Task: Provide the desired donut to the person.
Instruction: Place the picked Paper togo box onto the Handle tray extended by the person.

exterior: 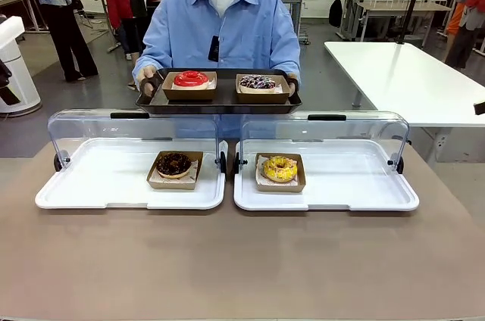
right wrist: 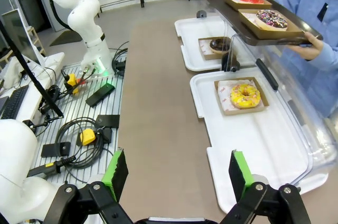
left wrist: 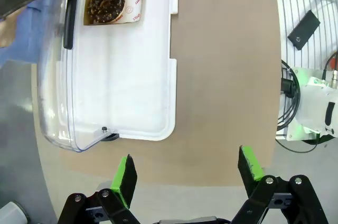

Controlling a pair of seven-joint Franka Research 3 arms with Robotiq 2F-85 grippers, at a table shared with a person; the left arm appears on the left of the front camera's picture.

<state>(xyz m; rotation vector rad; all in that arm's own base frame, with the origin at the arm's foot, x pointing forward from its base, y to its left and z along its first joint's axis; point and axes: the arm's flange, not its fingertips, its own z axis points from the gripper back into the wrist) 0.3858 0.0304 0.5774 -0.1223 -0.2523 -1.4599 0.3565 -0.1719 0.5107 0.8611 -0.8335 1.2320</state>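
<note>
Person (exterior: pixel 227 29) in light-blue shirt behind the table, chocolate donut (exterior: pixel 174 163) and yellow donut (exterior: pixel 280 168) in cardboard trays

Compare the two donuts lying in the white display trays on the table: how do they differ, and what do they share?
The chocolate donut is dark brown; the yellow donut is bright yellow. The chocolate donut lies in the left tray, the yellow donut in the right tray. Both sit in brown paper boxes under raised clear lids.

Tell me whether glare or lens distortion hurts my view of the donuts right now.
Front view: soft reflections on the clear lids, chocolate donut and yellow donut sharp. Left wrist view: wide-angle bending curves the white tray. Right wrist view: table edges bow, yellow donut clear.
</note>
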